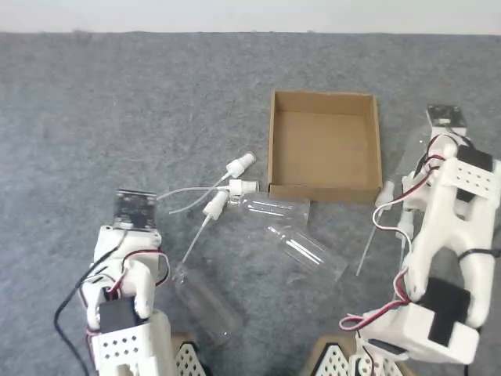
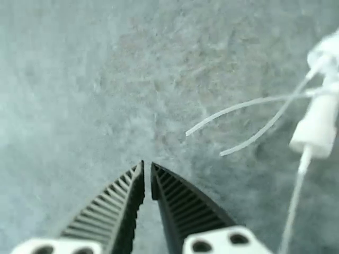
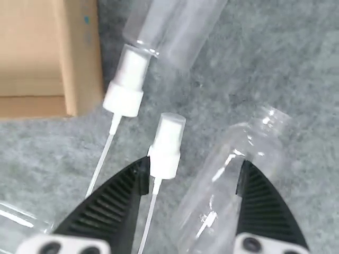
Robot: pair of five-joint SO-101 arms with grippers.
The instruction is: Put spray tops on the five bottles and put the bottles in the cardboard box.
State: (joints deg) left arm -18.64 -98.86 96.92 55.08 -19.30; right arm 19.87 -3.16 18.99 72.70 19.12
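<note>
1. High view. The cardboard box (image 1: 324,190) sits upper centre-right of the frame, open-topped, with no bottle inside. Three spray tops (image 1: 242,186) are clustered at centre, and loose bottles (image 1: 309,251) lie on their sides below the box. All of it rests on a grey felt mat (image 1: 117,102).
2. Left wrist view. The left gripper (image 2: 147,168) has its ribbed black jaws pressed almost together, holding nothing. It hovers over bare mat, with the thin curved dip tubes (image 2: 233,108) well apart from it.
3. Right wrist view. The right gripper (image 3: 193,166) is spread wide. One jaw hovers near a white spray top (image 3: 167,145) and the other sits beside a clear bottle (image 3: 228,174). A second top (image 3: 126,87) lies near the box wall.
4. Handling, judged. The right arm is likely picking one of these. It should centre on one item only, and grip the rigid top by its collar rather than by the tube.
5. Materials. The bottles are thin, glossy, round and prone to roll. The tops are hard white plastic, the tubes are limp, and the box is matte card.
</note>
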